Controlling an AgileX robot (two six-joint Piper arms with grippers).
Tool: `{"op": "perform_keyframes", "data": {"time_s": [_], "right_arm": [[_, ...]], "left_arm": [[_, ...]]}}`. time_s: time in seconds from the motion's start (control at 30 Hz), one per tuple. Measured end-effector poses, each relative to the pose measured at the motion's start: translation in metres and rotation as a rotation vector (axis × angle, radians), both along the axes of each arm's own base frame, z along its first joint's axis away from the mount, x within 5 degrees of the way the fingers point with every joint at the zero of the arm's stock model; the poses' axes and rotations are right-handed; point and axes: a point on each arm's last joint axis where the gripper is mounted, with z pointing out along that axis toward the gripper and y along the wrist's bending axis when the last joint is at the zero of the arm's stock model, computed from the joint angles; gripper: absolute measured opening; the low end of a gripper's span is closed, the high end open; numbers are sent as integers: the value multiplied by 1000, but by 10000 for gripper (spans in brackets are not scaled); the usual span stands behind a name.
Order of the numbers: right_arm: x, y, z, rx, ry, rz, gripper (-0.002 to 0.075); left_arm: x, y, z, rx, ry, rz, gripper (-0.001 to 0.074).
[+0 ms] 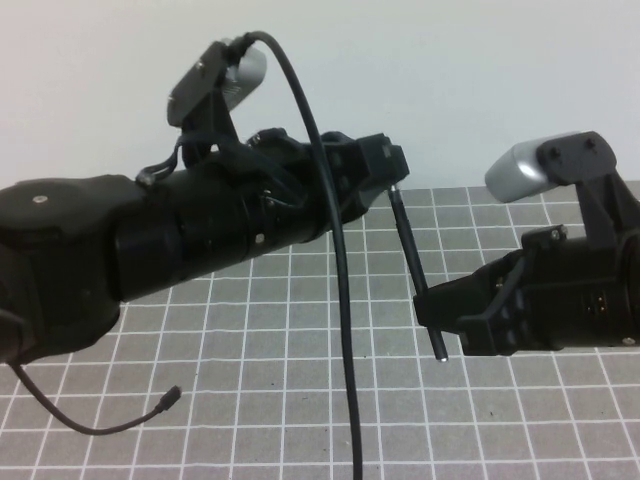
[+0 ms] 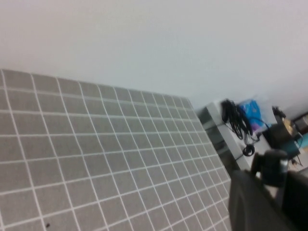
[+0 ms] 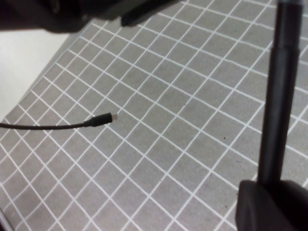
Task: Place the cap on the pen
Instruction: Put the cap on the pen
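Above the grid mat (image 1: 300, 420), right gripper (image 1: 432, 305) clamps the pen (image 1: 412, 255); left gripper (image 1: 392, 165) state unclear.

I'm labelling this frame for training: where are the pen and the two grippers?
pen (image 1: 411, 255): high view, mid-shaft.
right gripper (image 1: 440, 303): high view, fingertips clamped on the pen.
left gripper (image 1: 393, 170): high view, fingertips at the pen's top.

Three cameras: one raised, two wrist-mounted.
The high view looks down from the robot's side onto the gridded bench (image 1: 300, 400) and both arms. Each wrist view faces the bench obliquely; the right one, close in, shares the loose cable end (image 3: 103, 118) with the high view.
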Motion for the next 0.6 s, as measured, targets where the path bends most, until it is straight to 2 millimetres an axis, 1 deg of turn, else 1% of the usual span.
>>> {"op": "perform_keyframes", "data": {"time_s": [0.37, 0.6], "right_arm": [[0, 1, -2, 10, 6, -2, 54], [1, 1, -2, 2, -7, 1, 55]], "left_arm": [[7, -16, -21, -1, 71, -96, 74], [7, -16, -21, 8, 56, -102, 74]]}}
